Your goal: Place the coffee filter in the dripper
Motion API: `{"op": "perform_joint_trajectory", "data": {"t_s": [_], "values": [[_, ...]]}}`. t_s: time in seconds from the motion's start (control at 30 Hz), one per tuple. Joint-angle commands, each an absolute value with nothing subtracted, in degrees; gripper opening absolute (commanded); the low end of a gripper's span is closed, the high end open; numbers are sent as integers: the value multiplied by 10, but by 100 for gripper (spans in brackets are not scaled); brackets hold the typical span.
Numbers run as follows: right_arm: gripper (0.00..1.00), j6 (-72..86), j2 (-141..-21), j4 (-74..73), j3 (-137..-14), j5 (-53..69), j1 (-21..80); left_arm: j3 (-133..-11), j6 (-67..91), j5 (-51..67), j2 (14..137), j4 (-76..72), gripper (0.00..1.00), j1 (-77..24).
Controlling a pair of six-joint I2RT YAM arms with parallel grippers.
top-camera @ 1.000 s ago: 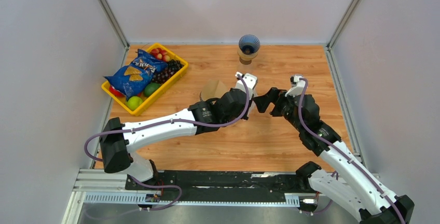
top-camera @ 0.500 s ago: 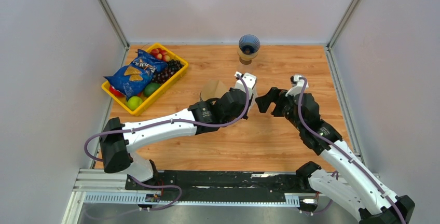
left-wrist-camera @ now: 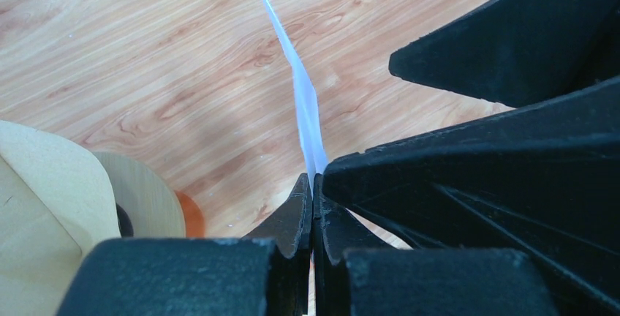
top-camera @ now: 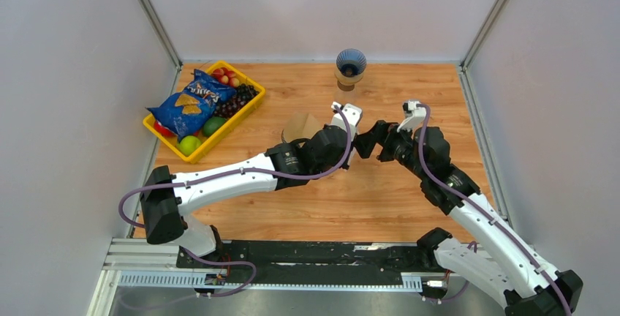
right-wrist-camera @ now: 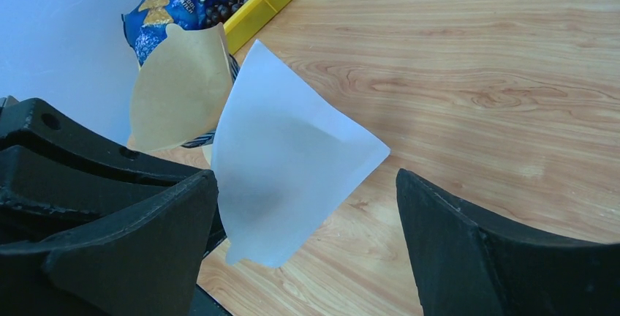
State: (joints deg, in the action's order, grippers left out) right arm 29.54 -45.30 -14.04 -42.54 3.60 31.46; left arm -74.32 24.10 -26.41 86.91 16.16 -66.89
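Observation:
My left gripper (left-wrist-camera: 314,184) is shut on a white paper coffee filter (left-wrist-camera: 303,104), seen edge-on and held above the table. In the right wrist view the filter (right-wrist-camera: 292,170) is a flat white cone hanging between my right gripper's (right-wrist-camera: 307,246) spread fingers (right-wrist-camera: 497,257). That gripper is open, and I cannot tell whether it touches the paper. In the top view the left gripper (top-camera: 352,149) and right gripper (top-camera: 365,140) meet mid-table. The blue dripper (top-camera: 351,62) sits on a glass carafe at the back edge, apart from both grippers.
A stack of brown filters (top-camera: 301,126) stands just left of the left wrist and also shows in the right wrist view (right-wrist-camera: 183,89). A yellow tray (top-camera: 245,111) holding a blue chips bag (top-camera: 191,102) and fruit sits at the back left.
My right gripper has edged left and closer round the filter held by the left gripper. The left arm has stayed put.

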Motion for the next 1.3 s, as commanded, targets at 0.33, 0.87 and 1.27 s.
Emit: {"op": "perform_joint_trajectory", "data": {"t_s": [0.33, 0.87, 1.27], "values": [[93, 298, -482, -104, -450, 34, 316, -766, 236, -258, 869, 158, 0, -673], [75, 275, -492, -170, -449, -71, 316, -763, 258, -314, 861, 168, 0, -673], [65, 296, -512, -151, -448, -51, 322, -764, 267, -304, 865, 153, 0, -673]]}}
